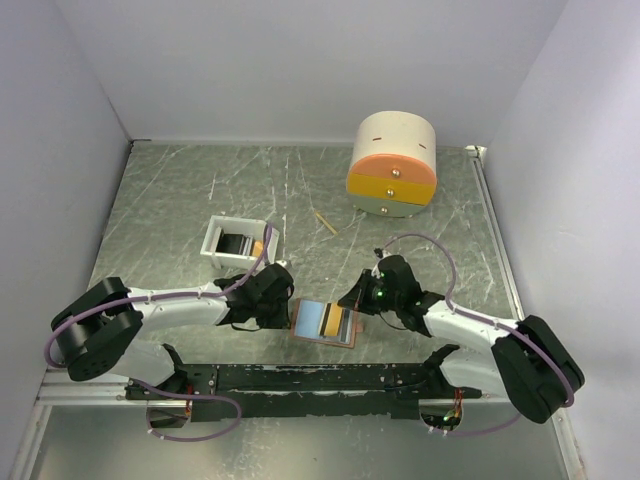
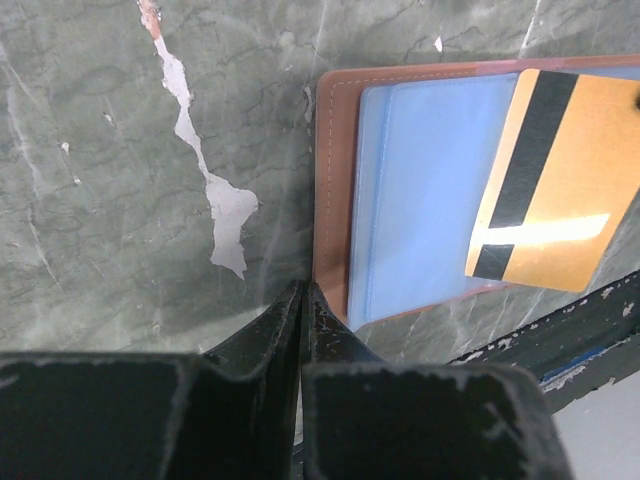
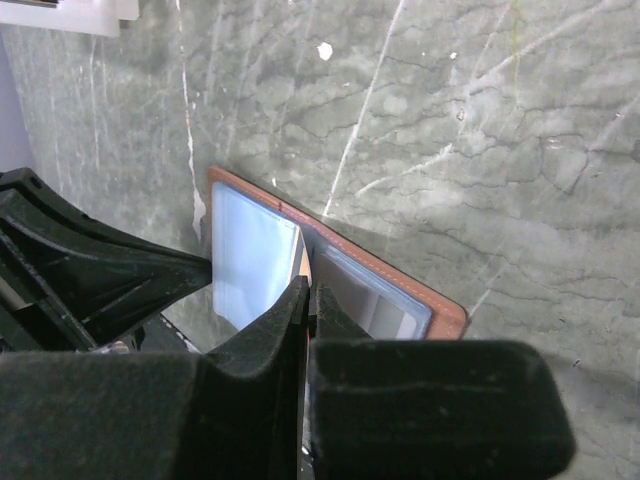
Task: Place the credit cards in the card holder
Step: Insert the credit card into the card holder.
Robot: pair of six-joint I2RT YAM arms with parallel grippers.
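Observation:
The card holder (image 1: 311, 320) lies open near the table's front edge, salmon border up, light blue face on the left and dark grey face on the right. A gold-yellow credit card (image 1: 334, 321) with a black stripe stands over its middle. My right gripper (image 1: 353, 306) is shut on that card's edge, which is seen edge-on in the right wrist view (image 3: 299, 262). My left gripper (image 2: 303, 292) is shut, its tips at the holder's left edge (image 2: 335, 200). More cards, black and gold-yellow, lie in the white tray (image 1: 216, 240).
The round cream, orange and yellow drawer box (image 1: 392, 165) stands at the back right. A thin wooden stick (image 1: 325, 222) lies between the tray and the box. The black frame rail (image 1: 300, 378) runs just in front of the holder.

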